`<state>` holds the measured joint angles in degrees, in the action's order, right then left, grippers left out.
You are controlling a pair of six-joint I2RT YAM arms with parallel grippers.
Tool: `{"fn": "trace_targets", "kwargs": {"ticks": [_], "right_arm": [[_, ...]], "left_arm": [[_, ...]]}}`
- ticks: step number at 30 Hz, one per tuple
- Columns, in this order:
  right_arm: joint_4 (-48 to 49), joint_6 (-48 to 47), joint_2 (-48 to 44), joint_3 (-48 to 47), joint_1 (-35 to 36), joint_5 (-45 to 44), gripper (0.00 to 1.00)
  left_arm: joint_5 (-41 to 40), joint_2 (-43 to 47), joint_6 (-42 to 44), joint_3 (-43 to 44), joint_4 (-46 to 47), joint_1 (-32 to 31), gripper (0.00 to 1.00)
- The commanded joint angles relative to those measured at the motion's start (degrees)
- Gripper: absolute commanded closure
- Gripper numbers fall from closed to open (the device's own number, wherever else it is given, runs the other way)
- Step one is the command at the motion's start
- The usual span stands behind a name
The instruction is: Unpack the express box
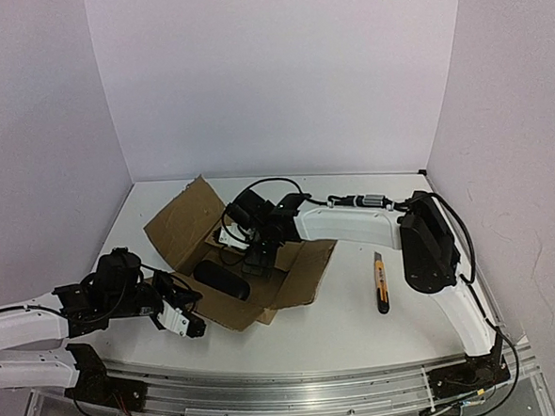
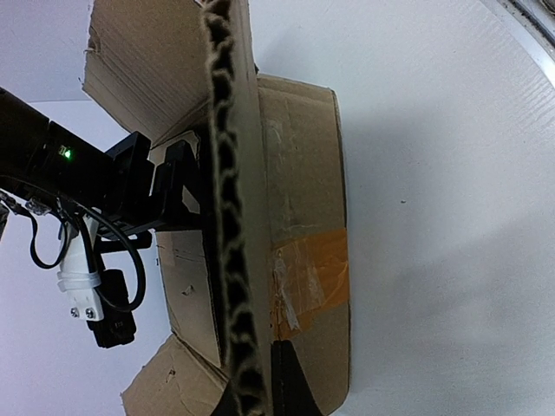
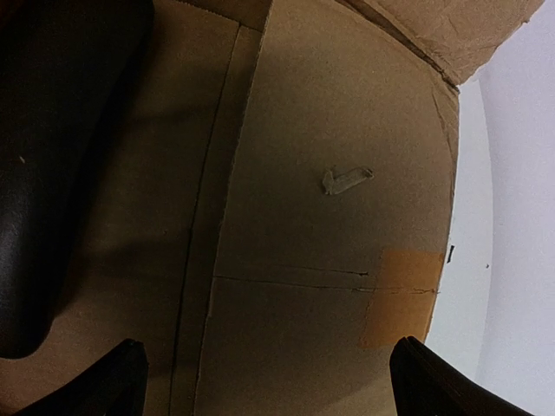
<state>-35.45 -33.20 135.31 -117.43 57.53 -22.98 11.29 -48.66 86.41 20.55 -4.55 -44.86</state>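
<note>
The express box lies open mid-table, its brown flaps spread outward. Inside it sits a long black object, which fills the left of the right wrist view. My right gripper reaches down into the box. Its fingers stand wide open over the bare cardboard floor, gripping nothing. My left gripper is at the box's near-left corner. In the left wrist view a corrugated cardboard edge runs out from between its shut fingers, beside a taped side.
An orange and black utility knife lies on the white table to the right of the box. The right arm stretches across behind the box. White walls enclose the table on the left, back and right.
</note>
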Motion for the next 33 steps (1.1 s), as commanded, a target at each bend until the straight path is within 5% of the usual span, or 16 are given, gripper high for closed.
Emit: {"fn": "trace_targets", "kwargs": {"ticks": [1, 5, 7, 11, 22, 28, 33], "right_arm": [[-0.14, -5.65, 1.28, -2.2, 0.2, -2.33, 0.02], [0.03, -10.41, 7.18, -6.94, -0.04, -17.47, 0.03], [0.08, -10.92, 8.43, -10.6, -0.51, -20.83, 0.11], [0.53, -6.92, 6.4, -14.17, -2.17, -21.84, 0.43], [1.17, 0.41, 1.35, -12.56, -7.49, -15.04, 0.83], [1.13, 11.84, -3.56, -9.67, -10.24, -8.05, 0.78], [1.34, 13.55, -3.76, -8.47, -11.43, -11.51, 0.56]], "left_arm": [[-0.41, -0.64, -0.74, 2.51, -2.99, -0.49, 1.0], [-0.65, -0.89, -1.52, 3.16, -3.12, -0.47, 1.0], [-0.62, -0.72, -2.2, 3.63, -4.03, -0.49, 1.0], [-0.02, -0.02, -4.63, 5.28, -7.41, -0.49, 1.0], [2.65, -0.68, -9.7, 9.55, -13.38, -0.49, 1.0], [1.45, -1.21, -12.19, 13.12, -16.35, -0.49, 1.0], [2.53, 0.56, -10.57, 14.11, -19.0, -0.47, 1.0]]}}
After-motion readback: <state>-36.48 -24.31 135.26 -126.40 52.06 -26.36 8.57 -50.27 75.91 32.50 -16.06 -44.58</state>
